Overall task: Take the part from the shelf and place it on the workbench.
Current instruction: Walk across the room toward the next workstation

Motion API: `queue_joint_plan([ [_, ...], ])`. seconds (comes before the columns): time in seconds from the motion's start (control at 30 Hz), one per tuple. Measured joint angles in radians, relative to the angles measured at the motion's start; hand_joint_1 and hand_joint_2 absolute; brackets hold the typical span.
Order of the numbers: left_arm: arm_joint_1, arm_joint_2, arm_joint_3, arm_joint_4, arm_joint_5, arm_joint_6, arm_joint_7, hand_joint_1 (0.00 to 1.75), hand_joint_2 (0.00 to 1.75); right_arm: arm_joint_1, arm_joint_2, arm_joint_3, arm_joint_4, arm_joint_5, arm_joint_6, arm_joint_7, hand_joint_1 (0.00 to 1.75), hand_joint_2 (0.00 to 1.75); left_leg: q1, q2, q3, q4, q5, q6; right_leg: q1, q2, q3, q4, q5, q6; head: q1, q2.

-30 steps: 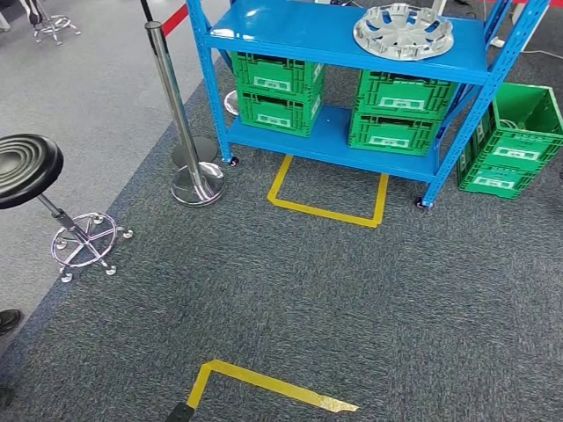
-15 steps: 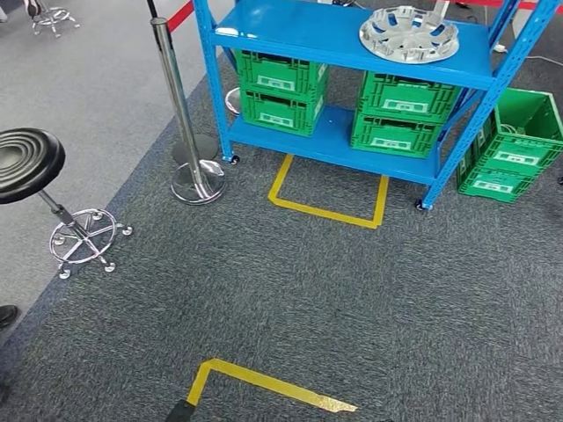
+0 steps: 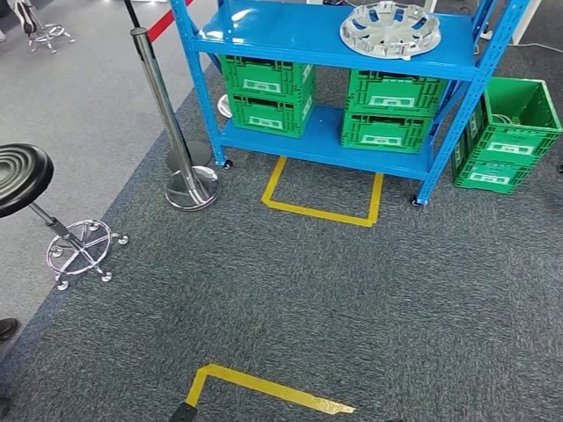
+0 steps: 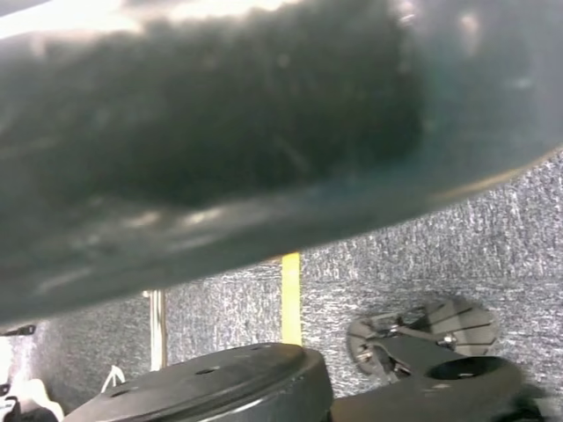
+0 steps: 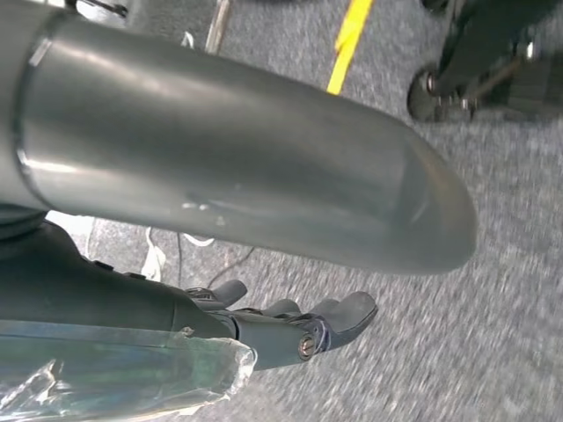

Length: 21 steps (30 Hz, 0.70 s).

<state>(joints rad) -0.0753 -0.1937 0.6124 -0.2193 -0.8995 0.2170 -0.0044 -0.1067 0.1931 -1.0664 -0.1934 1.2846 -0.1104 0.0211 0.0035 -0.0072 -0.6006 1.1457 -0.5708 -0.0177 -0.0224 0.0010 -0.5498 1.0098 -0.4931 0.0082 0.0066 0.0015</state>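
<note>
Head view: we log the hubcap (image 3: 390,28) untouched on the blue shelf's (image 3: 299,31) top board, the whole scene shifted slightly since a moment ago, so we judge the approach walk underway. Left wrist view: hand unclear, fingers' state untellable. Right wrist view: right hand (image 5: 292,330) hanging over carpet, fingers extended, holding nothing, hubcap well apart from them.

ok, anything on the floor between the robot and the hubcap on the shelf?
Nothing visible. The hubcap lies on the blue shelf's top level, with bare carpet and yellow tape in front. The post and stool stand off left, a green crate off right.
</note>
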Motion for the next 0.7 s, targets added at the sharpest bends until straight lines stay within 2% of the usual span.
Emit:
queue_joint_plan([
  [0.03, 0.000, 0.000, 0.001, 0.000, 0.000, 0.000, 0.000, 0.00, 0.00, 0.000, 0.000, 0.000, 0.000, 0.000, 0.000, 0.000, 0.00, 0.00, 0.001, 0.000, -0.036, 0.074, -0.030, -0.002, 0.001, 0.000, 0.000, 0.000, -0.001, -0.002, -0.001, 0.000],
  [0.07, 0.002, 0.000, 0.002, 0.000, 0.000, 0.000, 0.000, 0.00, 0.00, 0.001, 0.000, -0.001, 0.000, 0.000, -0.001, 0.000, 0.00, 0.00, 0.001, 0.000, -0.065, 0.128, -0.045, -0.001, 0.003, 0.001, 0.000, 0.000, -0.001, -0.003, -0.001, 0.000],
  [0.1, 0.003, 0.000, 0.002, 0.000, 0.000, 0.000, 0.000, 0.00, 0.00, 0.002, 0.000, -0.002, 0.000, 0.000, -0.001, 0.001, 0.00, 0.00, 0.001, 0.000, -0.079, 0.150, -0.040, 0.001, 0.005, 0.003, 0.001, 0.000, -0.002, -0.004, -0.001, 0.000],
  [0.13, 0.004, 0.000, 0.003, 0.000, 0.000, 0.000, 0.000, 0.00, 0.00, 0.003, 0.000, -0.002, 0.000, 0.000, -0.001, 0.001, 0.00, 0.00, 0.000, 0.000, -0.073, 0.129, -0.013, 0.006, 0.007, 0.006, 0.003, 0.000, -0.003, -0.005, -0.001, 0.000],
  [0.2, 0.005, 0.001, 0.004, 0.000, 0.000, 0.000, 0.000, 0.00, 0.00, 0.001, 0.001, -0.002, 0.000, 0.000, -0.002, 0.001, 0.00, 0.00, -0.005, -0.004, -0.018, 0.000, 0.067, 0.025, 0.011, 0.014, 0.007, 0.000, -0.003, -0.005, -0.001, 0.000],
  [0.23, 0.005, 0.001, 0.004, 0.000, 0.000, 0.000, 0.000, 0.00, 0.00, 0.000, 0.002, -0.002, 0.000, 0.000, -0.002, 0.001, 0.00, 0.00, -0.007, -0.007, 0.010, -0.064, 0.094, 0.035, 0.013, 0.018, 0.007, 0.000, -0.004, -0.004, 0.000, 0.000],
  [0.27, 0.003, 0.002, 0.005, 0.000, 0.000, 0.000, 0.000, 0.00, 0.00, 0.000, 0.002, -0.002, 0.000, 0.000, -0.002, 0.001, 0.00, 0.00, -0.010, -0.009, 0.030, -0.110, 0.107, 0.042, 0.014, 0.021, 0.005, 0.001, -0.004, -0.002, -0.001, 0.000],
  [0.3, 0.003, 0.002, 0.005, 0.000, 0.000, 0.000, 0.000, 0.00, 0.00, -0.001, 0.003, -0.002, 0.000, 0.001, -0.003, 0.001, 0.00, 0.00, -0.012, -0.011, 0.038, -0.131, 0.107, 0.046, 0.014, 0.023, 0.002, 0.000, -0.004, 0.002, -0.001, 0.000],
  [0.33, 0.002, 0.001, 0.006, 0.000, 0.000, 0.001, 0.000, 0.00, 0.00, -0.001, 0.003, -0.002, 0.000, 0.001, -0.004, 0.001, 0.00, 0.00, -0.012, -0.010, 0.040, -0.140, 0.106, 0.044, 0.015, 0.024, 0.000, 0.001, -0.004, 0.006, -0.003, 0.000],
  [0.4, 0.003, 0.000, 0.006, 0.000, 0.000, 0.002, 0.000, 0.00, 0.00, 0.000, 0.003, -0.002, 0.000, 0.006, -0.009, 0.001, 0.00, 0.00, -0.011, -0.010, 0.042, -0.151, 0.110, 0.023, 0.015, 0.024, 0.000, -0.004, -0.001, -0.002, -0.001, 0.000],
  [0.47, 0.004, -0.001, 0.007, 0.000, 0.000, 0.004, 0.001, 0.00, 0.00, 0.000, 0.003, -0.002, 0.000, 0.012, -0.017, 0.003, 0.00, 0.00, -0.011, -0.011, 0.042, -0.157, 0.112, 0.010, 0.014, 0.023, 0.002, -0.009, 0.002, -0.014, 0.003, 0.000],
  [0.7, 0.004, -0.005, 0.009, 0.000, 0.000, 0.005, 0.001, 0.00, 0.00, 0.000, 0.003, -0.002, 0.000, 0.017, -0.023, 0.004, 0.00, 0.00, -0.017, -0.011, 0.043, -0.156, 0.113, 0.025, 0.009, 0.024, 0.007, -0.021, 0.008, 0.002, 0.003, 0.000],
])
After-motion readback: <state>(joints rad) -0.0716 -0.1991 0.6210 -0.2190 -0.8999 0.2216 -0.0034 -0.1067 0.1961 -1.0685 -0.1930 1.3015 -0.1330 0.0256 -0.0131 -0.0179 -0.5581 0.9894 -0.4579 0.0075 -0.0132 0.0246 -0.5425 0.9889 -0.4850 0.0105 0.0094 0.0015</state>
